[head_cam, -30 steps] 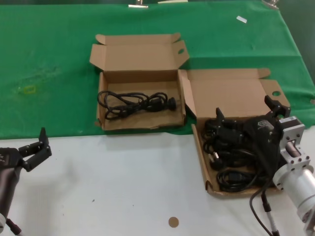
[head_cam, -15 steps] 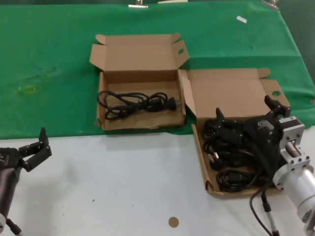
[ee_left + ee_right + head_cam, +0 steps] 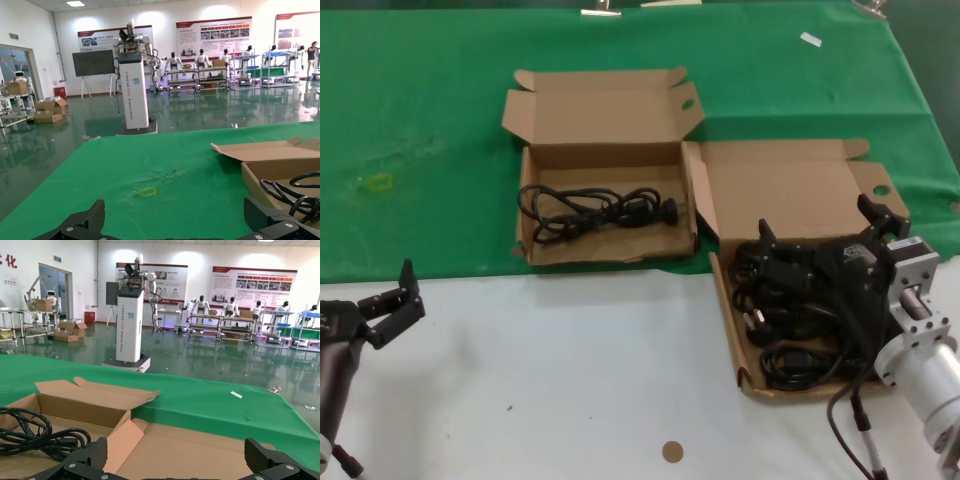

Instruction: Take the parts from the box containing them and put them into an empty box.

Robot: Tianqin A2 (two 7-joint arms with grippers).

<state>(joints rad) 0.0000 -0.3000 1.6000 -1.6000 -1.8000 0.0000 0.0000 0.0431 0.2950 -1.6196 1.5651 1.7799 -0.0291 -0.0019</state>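
Note:
The larger, shallow box at the right holds several black power cords. My right gripper hovers over the far end of that pile, open and empty. In the right wrist view its fingers straddle the box's broad lid panel. The smaller, taller-walled box in the middle holds one looped cord, which also shows in the right wrist view. My left gripper is parked open and empty at the near left, with the smaller box off to one side.
The larger box straddles the edge between the green cloth and the white tabletop. A small brown disc lies on the white surface near the front. A yellow mark sits on the cloth at the left.

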